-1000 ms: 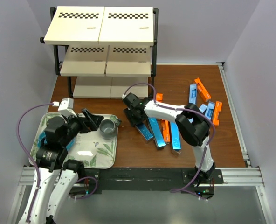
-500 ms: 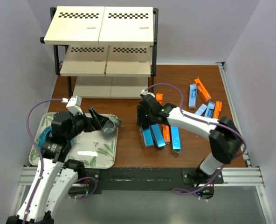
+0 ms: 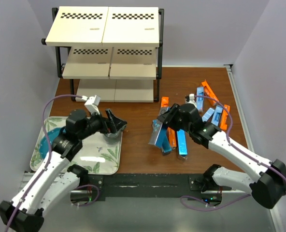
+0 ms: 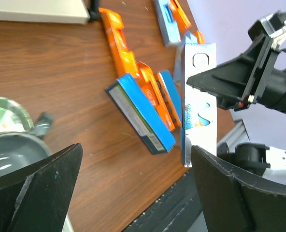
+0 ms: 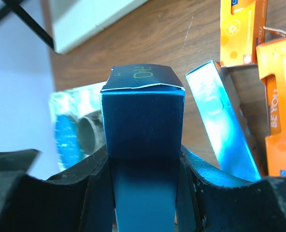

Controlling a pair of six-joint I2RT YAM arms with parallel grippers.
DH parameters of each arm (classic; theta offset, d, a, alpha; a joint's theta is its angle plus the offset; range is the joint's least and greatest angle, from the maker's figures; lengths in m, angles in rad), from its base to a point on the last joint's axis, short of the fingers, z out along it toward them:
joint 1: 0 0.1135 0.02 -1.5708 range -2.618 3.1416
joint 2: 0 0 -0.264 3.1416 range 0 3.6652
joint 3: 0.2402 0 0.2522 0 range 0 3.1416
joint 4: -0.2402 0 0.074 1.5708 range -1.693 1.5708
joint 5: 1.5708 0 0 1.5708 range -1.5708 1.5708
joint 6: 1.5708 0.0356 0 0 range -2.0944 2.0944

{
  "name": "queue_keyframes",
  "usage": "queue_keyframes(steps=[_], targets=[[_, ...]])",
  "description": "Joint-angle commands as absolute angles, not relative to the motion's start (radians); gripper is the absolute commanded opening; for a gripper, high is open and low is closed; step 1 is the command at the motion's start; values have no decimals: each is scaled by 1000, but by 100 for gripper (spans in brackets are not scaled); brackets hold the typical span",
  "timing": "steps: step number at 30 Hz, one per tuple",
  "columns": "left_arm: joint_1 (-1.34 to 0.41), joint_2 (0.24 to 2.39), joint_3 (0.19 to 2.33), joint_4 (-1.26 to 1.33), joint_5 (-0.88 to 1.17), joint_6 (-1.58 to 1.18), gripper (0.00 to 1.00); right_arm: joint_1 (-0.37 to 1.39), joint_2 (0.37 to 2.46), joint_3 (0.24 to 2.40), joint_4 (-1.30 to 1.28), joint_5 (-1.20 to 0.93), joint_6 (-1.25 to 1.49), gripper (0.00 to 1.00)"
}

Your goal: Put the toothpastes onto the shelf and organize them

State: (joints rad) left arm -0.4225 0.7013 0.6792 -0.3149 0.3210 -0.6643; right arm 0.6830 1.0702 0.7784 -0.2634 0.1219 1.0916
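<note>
Your right gripper (image 3: 167, 119) is clenched on the shiny dark-blue cardboard toothpaste box (image 3: 157, 136), long axis slanting toward the table's (image 3: 138, 159) near edge; the black-framed, cream-boarded shelf (image 3: 109, 71) lies far-left of it

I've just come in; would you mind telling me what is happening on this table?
The right arm's claw is clamped on a shiny dark blue toothpaste box, lifted above the brown wooden table beside the scattered orange and light blue toothpaste boxes. The left arm's claw hangs open over a small grey cup on the leaf-patterned tray, holding nothing. No box shows on the three-tier black-framed shelf with cream boards at the back.
</note>
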Motion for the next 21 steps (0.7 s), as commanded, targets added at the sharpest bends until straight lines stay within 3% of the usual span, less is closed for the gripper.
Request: queue_keyframes(steps=[1,6,21], targets=[[-610,785,747,-181,183,-698,100,680,980,747,-202,189,1233,20],[-839,894,811,-129,25,-683,100,676,922,723,-210,210,1275,20],[-1086,1071,833,9,-191,-779,100,675,873,687,-180,213,1339,20]])
